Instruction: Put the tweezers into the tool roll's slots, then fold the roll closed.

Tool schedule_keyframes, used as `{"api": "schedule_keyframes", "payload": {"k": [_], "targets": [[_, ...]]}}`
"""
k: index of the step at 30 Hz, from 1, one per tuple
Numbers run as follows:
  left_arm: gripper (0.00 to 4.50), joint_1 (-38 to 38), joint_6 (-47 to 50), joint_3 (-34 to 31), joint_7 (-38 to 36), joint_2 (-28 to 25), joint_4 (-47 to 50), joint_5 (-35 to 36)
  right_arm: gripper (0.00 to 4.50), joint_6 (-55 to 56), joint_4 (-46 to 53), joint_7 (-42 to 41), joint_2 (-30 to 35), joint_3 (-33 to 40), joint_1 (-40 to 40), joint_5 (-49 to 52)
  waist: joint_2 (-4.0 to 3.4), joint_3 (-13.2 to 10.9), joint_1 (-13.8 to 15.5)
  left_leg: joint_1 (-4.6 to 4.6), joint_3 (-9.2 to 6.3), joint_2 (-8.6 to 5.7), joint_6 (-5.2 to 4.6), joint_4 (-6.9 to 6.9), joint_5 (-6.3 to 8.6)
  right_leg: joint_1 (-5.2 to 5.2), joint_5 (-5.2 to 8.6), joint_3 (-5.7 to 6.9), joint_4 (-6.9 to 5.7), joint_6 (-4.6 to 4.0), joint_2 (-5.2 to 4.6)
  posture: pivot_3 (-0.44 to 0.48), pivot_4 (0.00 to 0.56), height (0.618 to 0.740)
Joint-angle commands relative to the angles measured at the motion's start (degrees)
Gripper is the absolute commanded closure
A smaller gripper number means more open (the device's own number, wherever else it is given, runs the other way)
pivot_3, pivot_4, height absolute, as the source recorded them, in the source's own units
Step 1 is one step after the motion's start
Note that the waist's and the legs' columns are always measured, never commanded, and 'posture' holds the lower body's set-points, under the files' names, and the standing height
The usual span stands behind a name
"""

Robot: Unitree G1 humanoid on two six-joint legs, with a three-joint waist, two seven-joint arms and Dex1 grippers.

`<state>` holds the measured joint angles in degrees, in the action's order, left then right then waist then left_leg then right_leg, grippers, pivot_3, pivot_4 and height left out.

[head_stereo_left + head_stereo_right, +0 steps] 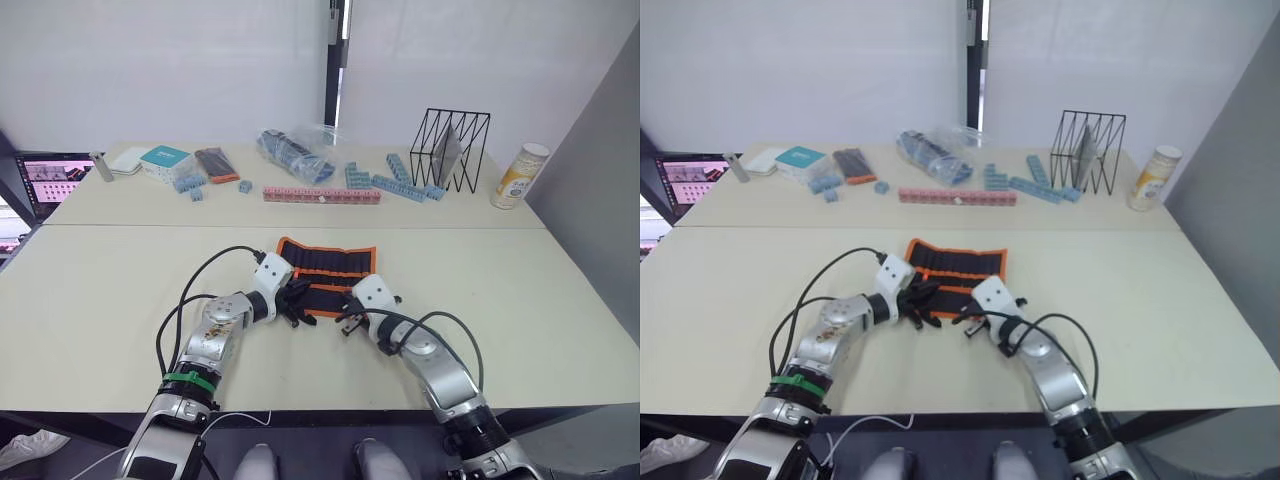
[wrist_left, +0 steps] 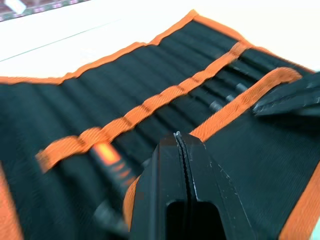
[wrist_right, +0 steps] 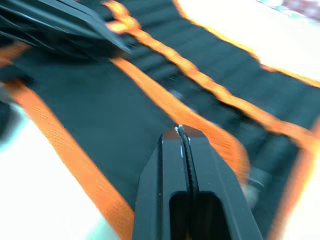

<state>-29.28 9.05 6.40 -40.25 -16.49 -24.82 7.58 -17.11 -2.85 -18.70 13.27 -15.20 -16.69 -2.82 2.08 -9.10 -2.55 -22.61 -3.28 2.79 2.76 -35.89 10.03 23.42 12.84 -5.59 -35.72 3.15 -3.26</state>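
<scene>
The tool roll point(image 1: 330, 260) lies unrolled on the near table, black with orange trim and an orange centre strip point(image 2: 150, 105). Metal ends of tweezers point(image 2: 220, 104) poke out of the slots point(image 2: 165, 75) below that strip. My left gripper point(image 1: 296, 300) is shut over the roll's near left part, its tips point(image 2: 181, 136) above the lower orange band. My right gripper point(image 1: 347, 318) is shut at the roll's near right edge, its tips point(image 3: 181, 129) over an orange band. I see nothing pinched between either pair of fingers. The two grippers are close together.
On the far table are a pink brick row point(image 1: 321, 195), blue bricks point(image 1: 395, 180), a black wire rack point(image 1: 449, 150), a can point(image 1: 520, 176), a plastic bag point(image 1: 295, 152), a teal box point(image 1: 163, 160), a black-and-orange packet point(image 1: 216, 164) and a laptop point(image 1: 52, 180).
</scene>
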Motion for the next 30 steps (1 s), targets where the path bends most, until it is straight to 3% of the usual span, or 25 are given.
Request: {"api": "schedule_keyframes", "payload": {"k": [1, 13, 19, 22, 27, 30], "targets": [[4.48, 1.5, 2.1, -2.0, 1.1, -1.5, -2.1, 0.1, 4.50, -3.4, -2.2, 2.4, 1.2, 3.4, 2.8, -1.0, -0.01, 0.0, 0.0, 0.11, 0.00, 0.00, 0.02, 0.01, 0.01, -0.09, 0.01, 0.00, 0.04, -0.01, -0.01, 0.000, 0.150, 0.737], [4.48, 2.6, 2.3, -3.7, -0.2, -1.5, 1.1, 3.1, 4.50, -5.0, 8.2, -4.3, 5.7, 4.6, 7.9, 2.5, -0.04, 0.1, -0.1, -0.01, 0.11, 0.01, 0.06, 0.09, 0.04, -0.21, 0.03, 0.03, 0.68, 0.00, -0.12, 0.000, 0.150, 0.737], [4.48, 4.8, 3.9, -6.6, -6.2, -2.5, 11.1, 10.3, 4.50, -0.1, 10.6, -7.4, 6.3, 7.4, 8.0, 6.6, -0.03, 0.0, -0.3, -0.50, 0.12, 0.03, 0.04, 0.13, 0.03, 0.29, 0.02, 0.03, 0.68, 0.01, -0.12, 0.000, 0.150, 0.737], [4.48, 5.1, 6.1, -8.9, -9.1, -5.2, 16.2, 14.0, 4.50, -0.3, 14.6, -11.4, 6.3, 11.1, 8.2, 13.1, -0.06, -0.1, 0.0, -1.13, 0.13, 0.02, -0.43, 0.11, -0.26, 0.86, -0.13, 0.02, 0.59, 0.20, -0.10, 0.000, 0.150, 0.737], [4.48, 5.7, 9.0, -11.0, -12.9, -10.7, 19.9, 16.8, 4.50, -5.9, 19.0, -13.9, 7.7, 17.0, 8.3, 21.6, -0.13, -0.2, 0.1, -1.22, 0.09, 0.01, -0.25, 0.19, -0.14, 0.92, -0.20, 0.01, 0.54, 0.30, -0.08, 0.000, 0.150, 0.737], [4.48, 5.4, 12.9, -12.9, -18.8, -17.8, 18.4, 18.8, 4.50, -9.8, 19.7, -16.9, 11.3, 21.3, 8.7, 26.1, -0.14, -0.3, 0.0, -1.22, 0.07, 0.00, -0.21, 0.25, -0.02, 0.93, -0.20, 0.01, 0.56, 0.29, -0.08, 0.000, 0.150, 0.737]]}}
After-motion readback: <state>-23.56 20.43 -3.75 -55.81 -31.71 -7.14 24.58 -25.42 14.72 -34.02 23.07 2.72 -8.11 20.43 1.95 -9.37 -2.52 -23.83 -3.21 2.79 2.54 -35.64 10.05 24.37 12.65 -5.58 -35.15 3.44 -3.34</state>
